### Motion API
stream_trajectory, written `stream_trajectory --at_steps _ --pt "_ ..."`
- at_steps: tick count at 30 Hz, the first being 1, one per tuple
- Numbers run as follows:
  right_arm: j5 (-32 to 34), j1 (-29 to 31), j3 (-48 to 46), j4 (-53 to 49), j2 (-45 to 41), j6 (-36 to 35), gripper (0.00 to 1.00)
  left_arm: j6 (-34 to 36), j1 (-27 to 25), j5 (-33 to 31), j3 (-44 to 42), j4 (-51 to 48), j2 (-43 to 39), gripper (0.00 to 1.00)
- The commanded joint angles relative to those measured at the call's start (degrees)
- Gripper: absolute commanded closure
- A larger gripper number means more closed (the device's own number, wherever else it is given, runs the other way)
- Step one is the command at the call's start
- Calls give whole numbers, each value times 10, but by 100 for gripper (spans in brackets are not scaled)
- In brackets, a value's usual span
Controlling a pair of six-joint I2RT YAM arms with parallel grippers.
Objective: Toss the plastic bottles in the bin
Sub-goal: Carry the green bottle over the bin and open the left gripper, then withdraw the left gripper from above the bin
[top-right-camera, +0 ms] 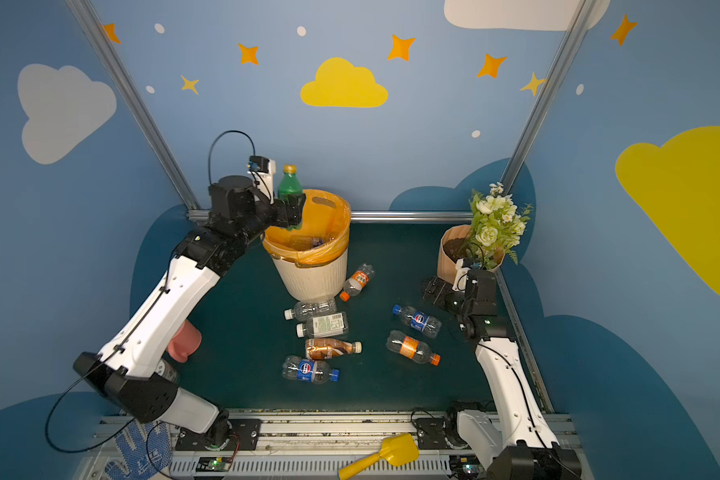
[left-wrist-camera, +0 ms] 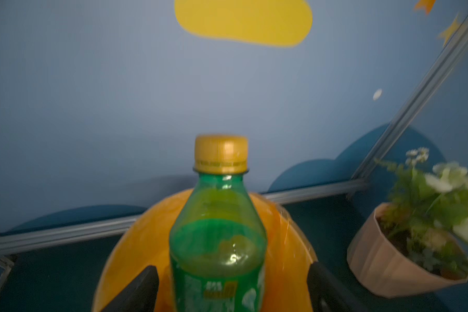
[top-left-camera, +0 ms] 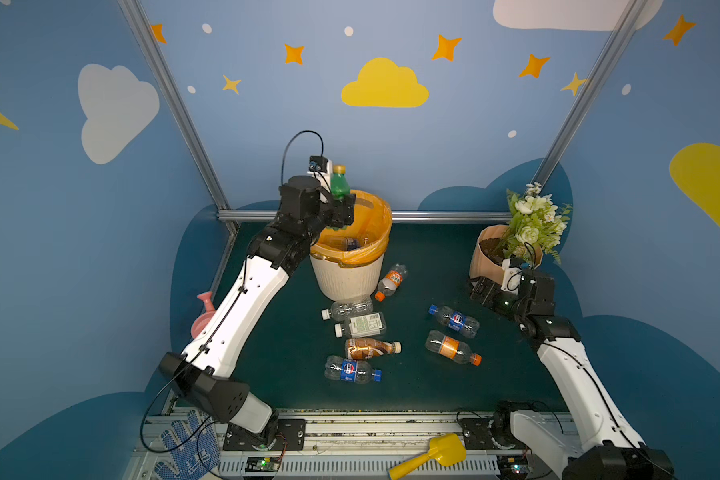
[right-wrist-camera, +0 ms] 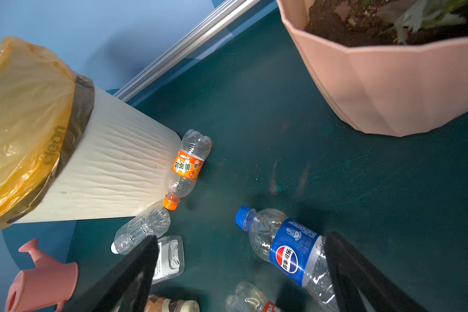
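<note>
Left gripper (top-left-camera: 341,214) released, jaws standing clear either side of upright green bottle (left-wrist-camera: 218,243), cap up, right over bin (top-left-camera: 346,278) mouth: straight drop; right gripper (right-wrist-camera: 242,237) likewise released, empty, nearest blue-label bottle (right-wrist-camera: 292,251) lying on tabletop (top-left-camera: 412,386).

I have open mat (top-left-camera: 429,266) between the bin (top-left-camera: 346,278) and the flower pot (top-left-camera: 485,257), with only two bottles (top-left-camera: 454,322) lying on its near side. From the bin's foot four more bottles (top-left-camera: 362,325) line up toward me (an orange-capped bottle (top-left-camera: 391,281) lies just beside its wall). The green bottle (top-left-camera: 339,183) stands over the bin's mouth, between the spread jaws of my left gripper (top-left-camera: 342,214).
</note>
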Motion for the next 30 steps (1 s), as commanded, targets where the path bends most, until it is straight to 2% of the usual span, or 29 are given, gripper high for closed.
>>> stream_trajectory --at_steps 1,5,9,12,18,21,25,30 --pt "16 -2 -4 -9 -14 -15 6 -21 -2 48 6 -36 -44 1" --pt "13 -3 0 -7 -7 -13 6 -17 -2 0 -18 2 -100 0" --pt "11 -3 -2 -3 1 -10 6 -16 -6 -8 -68 47 -159 0" --pt "9 -3 3 -8 14 -7 6 -13 -20 -24 -131 86 -207 0" --pt "-9 -2 23 -42 48 -24 7 -42 -29 -106 -297 145 -318 0" --pt "-2 3 38 -71 66 -46 8 -70 -19 -140 -344 119 -363 0" --pt "25 19 62 -109 93 -74 8 -121 6 -148 -364 53 -391 0" --pt "42 50 74 -118 116 -77 8 -180 20 -160 -427 51 -428 0"
